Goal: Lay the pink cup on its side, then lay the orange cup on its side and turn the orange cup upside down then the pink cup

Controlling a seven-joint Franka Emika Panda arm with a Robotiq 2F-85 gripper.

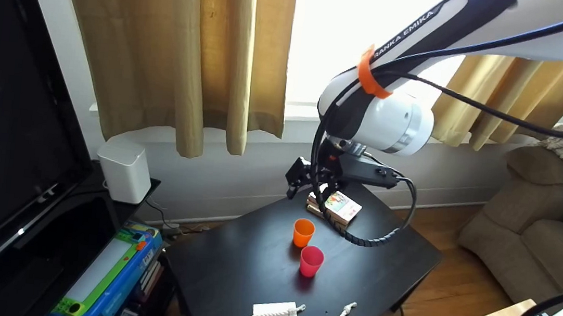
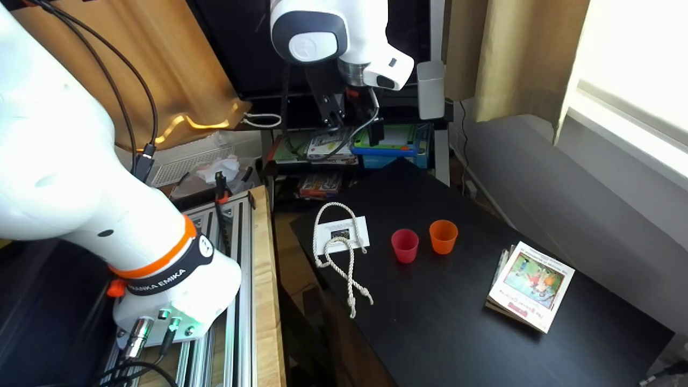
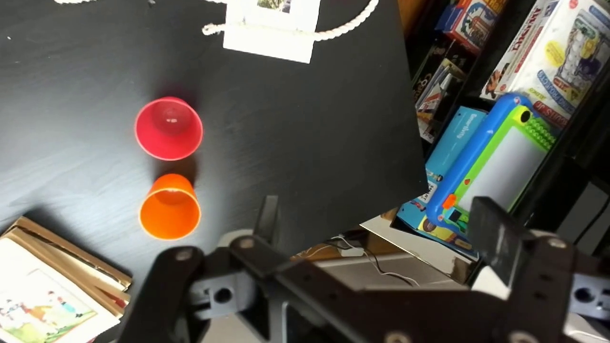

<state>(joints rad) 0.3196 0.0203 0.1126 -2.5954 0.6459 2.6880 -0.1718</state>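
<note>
The pink cup (image 1: 311, 261) and the orange cup (image 1: 303, 232) both stand upright on the dark table, mouths up, a small gap apart. Both exterior views show them; so does the wrist view, with the pink cup (image 3: 169, 128) above the orange cup (image 3: 170, 209) at left. My gripper (image 3: 379, 223) is open, its two fingers wide apart and nothing between them. In an exterior view the gripper (image 2: 355, 129) hangs well above table height, touching neither cup. Seen from the wrist, both cups lie to the left of the jaws.
A small stack of books (image 2: 532, 285) lies on the table near the wall side. White rope (image 2: 349, 269) loops over a printed card (image 2: 355, 228) near the opposite edge. A shelf with a blue-green drawing board (image 3: 476, 166) and boxes stands beyond the table corner.
</note>
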